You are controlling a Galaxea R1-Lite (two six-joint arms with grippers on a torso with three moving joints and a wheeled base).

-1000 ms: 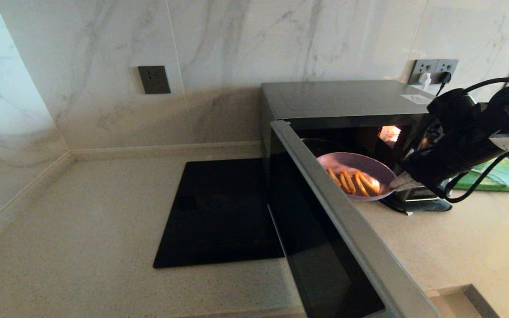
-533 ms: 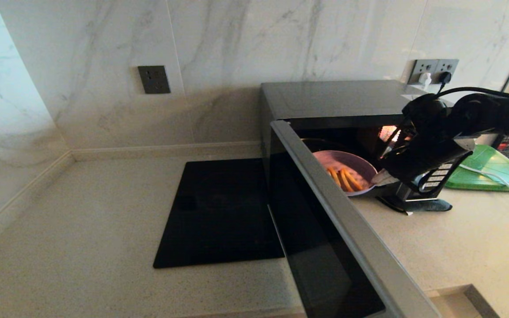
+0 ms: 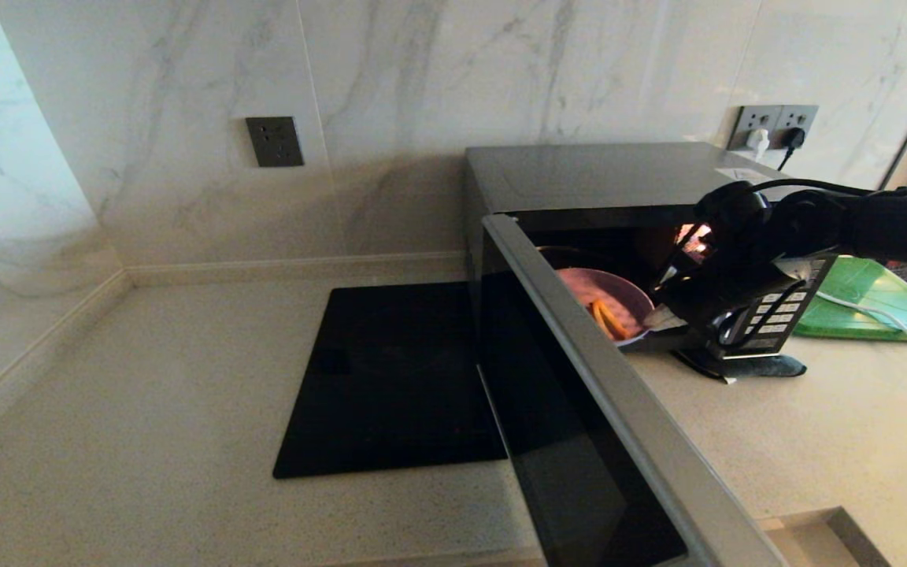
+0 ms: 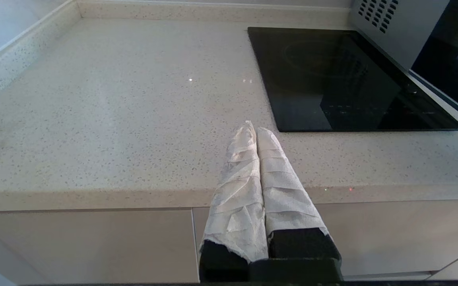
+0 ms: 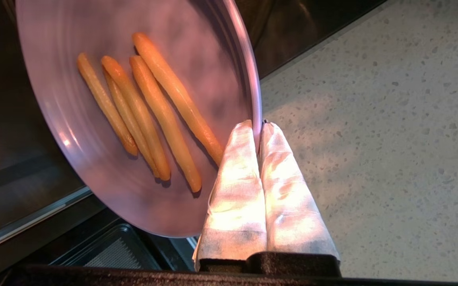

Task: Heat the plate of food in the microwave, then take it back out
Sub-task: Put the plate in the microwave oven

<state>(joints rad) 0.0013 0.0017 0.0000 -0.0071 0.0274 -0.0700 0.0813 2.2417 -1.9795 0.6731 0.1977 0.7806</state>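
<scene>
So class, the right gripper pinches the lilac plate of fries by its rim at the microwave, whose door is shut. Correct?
Not quite. The head view shows the microwave door swung open. The rest holds: the right gripper pinches the rim of the plate of fries.

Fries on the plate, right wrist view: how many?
5 fries, side by side on the plate: one nearest the right gripper, three in the middle, one outermost. None looks hidden.

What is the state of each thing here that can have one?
microwave: door swung open, interior lit.
plate of food: held by its rim at the microwave's opening.
right gripper: shut on the plate's rim.
left gripper: shut, empty, parked at the counter's front edge.
</scene>
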